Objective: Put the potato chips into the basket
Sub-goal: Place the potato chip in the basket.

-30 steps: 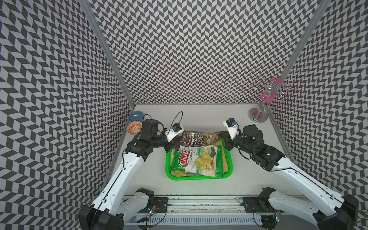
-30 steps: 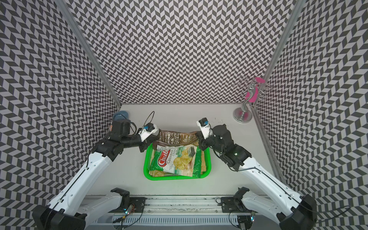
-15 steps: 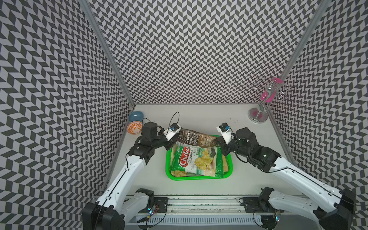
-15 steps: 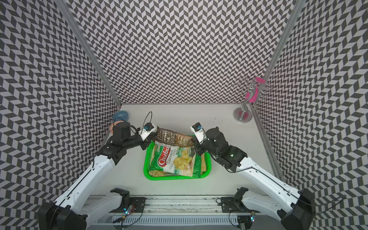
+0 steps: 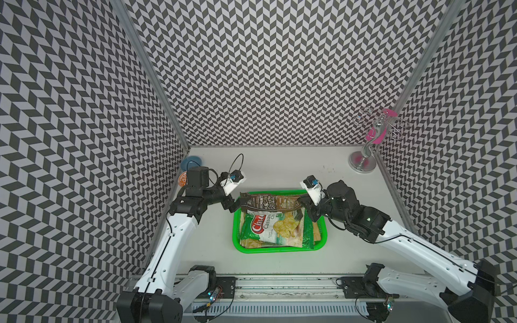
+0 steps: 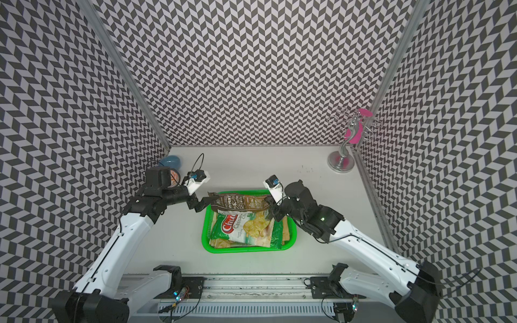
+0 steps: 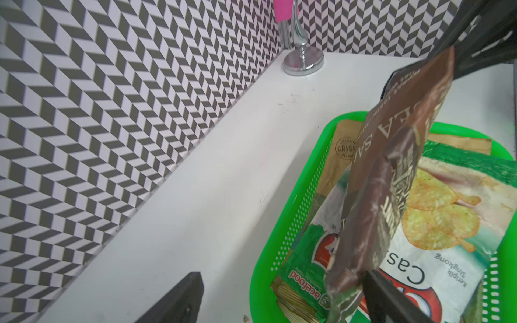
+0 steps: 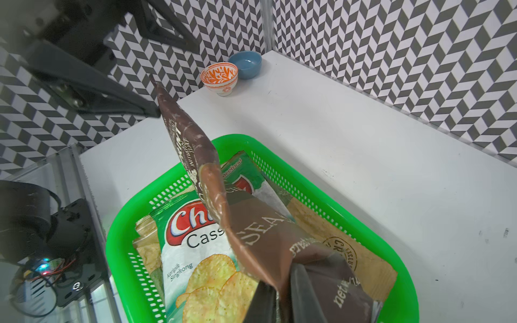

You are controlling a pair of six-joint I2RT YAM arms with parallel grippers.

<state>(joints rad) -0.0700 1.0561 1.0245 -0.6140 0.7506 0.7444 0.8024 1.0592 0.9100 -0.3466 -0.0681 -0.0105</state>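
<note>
While my right gripper (image 8: 281, 282) pinches one end of the brown bag (image 5: 268, 205), my left gripper (image 5: 234, 206) stands wide open, the bag's other end just against one jaw. The bag hangs stretched between the two, above the pile (image 5: 271, 229) lying in the basket (image 5: 236, 232) below them. Best play, I reckon: draw the right gripper back toward its own side, sink low, then open, so the bag flops flat instead of draping over the rim nearest the left gripper.

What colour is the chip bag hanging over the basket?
The bag is brown with pale lettering, clearest in the right wrist view.
</note>
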